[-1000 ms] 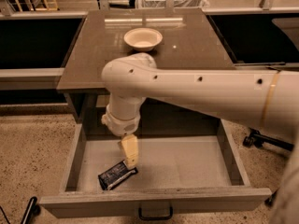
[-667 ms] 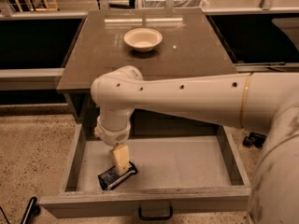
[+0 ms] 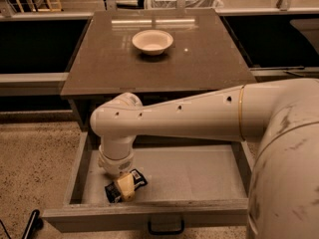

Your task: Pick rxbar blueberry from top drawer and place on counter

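With its grip open, the gripper (image 3: 124, 187) sits low over the rxbar blueberry (image 3: 139, 178), its pale tip covering the bar's middle so that dark wrapper shows on either side. The bar lies flat, askew, in the front left part of the top drawer (image 3: 199, 176), which stands pulled out. The arm (image 3: 189, 116) reaches in from the right. Beyond, a white bowl (image 3: 152, 41) rests on the counter (image 3: 199, 63).

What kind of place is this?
Likely an office kitchenette or lab: glossy grey-brown cabinet counter with a white bowl, speckled hard floor, and the gripper low in the open grey drawer at a dark-wrapped snack bar.
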Robot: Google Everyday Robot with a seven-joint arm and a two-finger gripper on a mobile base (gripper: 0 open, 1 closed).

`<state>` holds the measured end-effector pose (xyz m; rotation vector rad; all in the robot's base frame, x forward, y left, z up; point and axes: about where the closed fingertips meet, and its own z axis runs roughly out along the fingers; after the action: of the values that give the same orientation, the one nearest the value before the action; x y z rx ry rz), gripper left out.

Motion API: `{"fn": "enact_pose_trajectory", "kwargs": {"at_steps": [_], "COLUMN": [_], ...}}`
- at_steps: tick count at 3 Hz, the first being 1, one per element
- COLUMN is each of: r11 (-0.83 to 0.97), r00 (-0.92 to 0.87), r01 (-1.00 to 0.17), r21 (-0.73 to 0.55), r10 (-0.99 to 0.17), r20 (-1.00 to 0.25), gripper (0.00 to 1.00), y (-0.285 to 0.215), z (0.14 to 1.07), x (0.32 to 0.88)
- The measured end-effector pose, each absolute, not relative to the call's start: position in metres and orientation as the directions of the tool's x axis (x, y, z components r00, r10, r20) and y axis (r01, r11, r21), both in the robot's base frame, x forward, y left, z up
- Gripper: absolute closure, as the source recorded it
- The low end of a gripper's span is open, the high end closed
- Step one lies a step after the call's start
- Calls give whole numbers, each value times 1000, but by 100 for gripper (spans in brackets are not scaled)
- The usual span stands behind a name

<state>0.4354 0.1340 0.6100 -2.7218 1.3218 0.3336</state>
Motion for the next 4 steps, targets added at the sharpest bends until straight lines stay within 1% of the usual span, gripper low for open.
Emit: {"fn": "enact_pose_trajectory", "kwargs": {"at_steps": [1,2,4], "r11": [-620,-602,-602], "r00": [597,581,580], "r01": [-784,-798,-799], "r21": [26,14,13], "r10": [-764,-775,-775], "r20": [-244,-250,-250], "gripper": [15,32,79], "y": [130,123,123], "z": [593,576,590], "x": [424,422,422]}}
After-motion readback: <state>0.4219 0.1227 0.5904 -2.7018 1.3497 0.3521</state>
